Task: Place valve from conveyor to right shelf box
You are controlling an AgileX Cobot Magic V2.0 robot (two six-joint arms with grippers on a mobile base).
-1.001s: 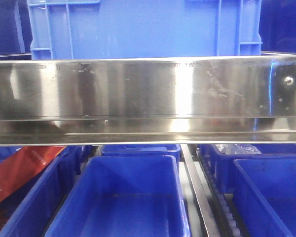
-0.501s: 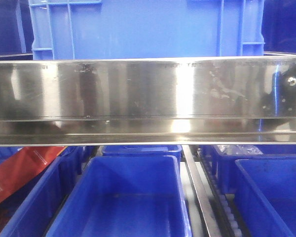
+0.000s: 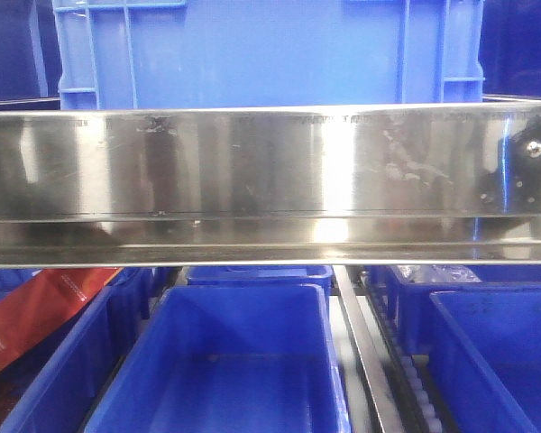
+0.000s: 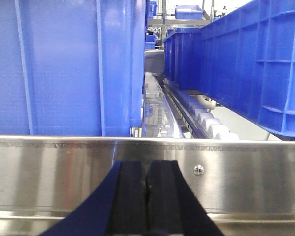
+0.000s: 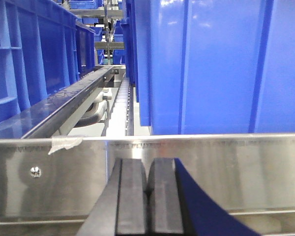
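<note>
Two claws, both empty

Left claw (image 4: 147, 196): pads pressed together, facing the steel shelf rail (image 4: 246, 172). Right claw (image 5: 148, 196): likewise closed. Blue bins (image 3: 243, 361) below the rail. Valve: I see it nowhere.

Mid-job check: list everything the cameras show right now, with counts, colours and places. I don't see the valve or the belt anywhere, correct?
Valve and conveyor belt: none visible in any view.
Steel rail: one, shiny silver, crossing the front view; similar rails also lie ahead of each wrist camera.
Large crate: one, blue, on the upper level behind the rail.
Lower bins: at least three, blue, under the rail; the middle one looks empty.
Red package: one, red, lower left.
Roller track: one, white rollers, between crates in the left wrist view.
Tape scrap: one, pale, on the rail edge in the right wrist view.
Left gripper: black pads, shut, empty.
Right gripper: black pads, shut, empty.
</note>
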